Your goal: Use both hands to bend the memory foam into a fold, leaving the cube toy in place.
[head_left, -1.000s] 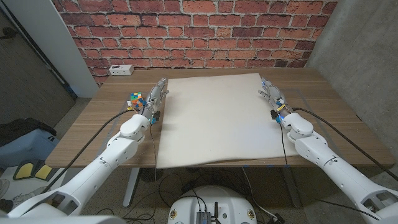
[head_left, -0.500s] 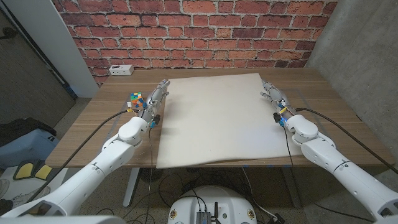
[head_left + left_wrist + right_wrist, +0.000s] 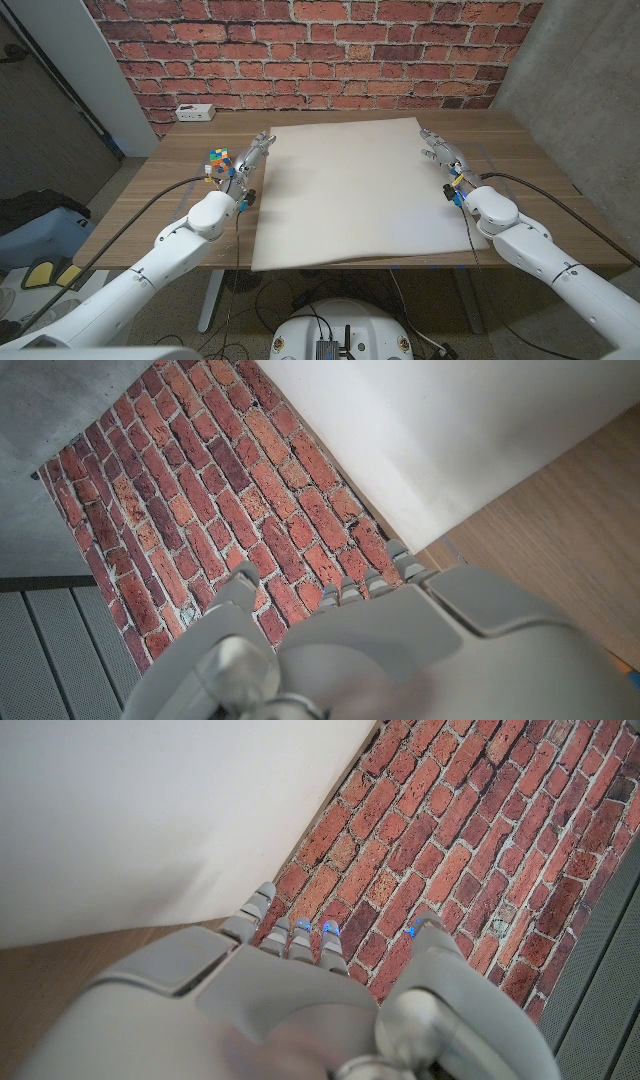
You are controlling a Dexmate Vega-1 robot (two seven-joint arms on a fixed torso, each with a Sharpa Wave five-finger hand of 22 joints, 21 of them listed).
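Both hands empty, left hand point(image 3: 249, 161), right hand point(image 3: 441, 152)

I am looking at a large off-white rectangular memory foam sheet point(image 3: 350, 190), plain and unpatterned, lying on a medium-brown wooden table point(image 3: 530, 170) with visible grain. Beside its left edge, a small multicoloured cube toy point(image 3: 218, 160) is showing orange, blue, white and yellow squares. My pale grey left hand point(image 3: 250, 158) and pale grey right hand point(image 3: 442, 152) are showing, the right with tiny blue lights. A red brick wall point(image 3: 320, 50) with pale mortar lines is standing behind, and a small white box point(image 3: 194, 111) is sitting before it.
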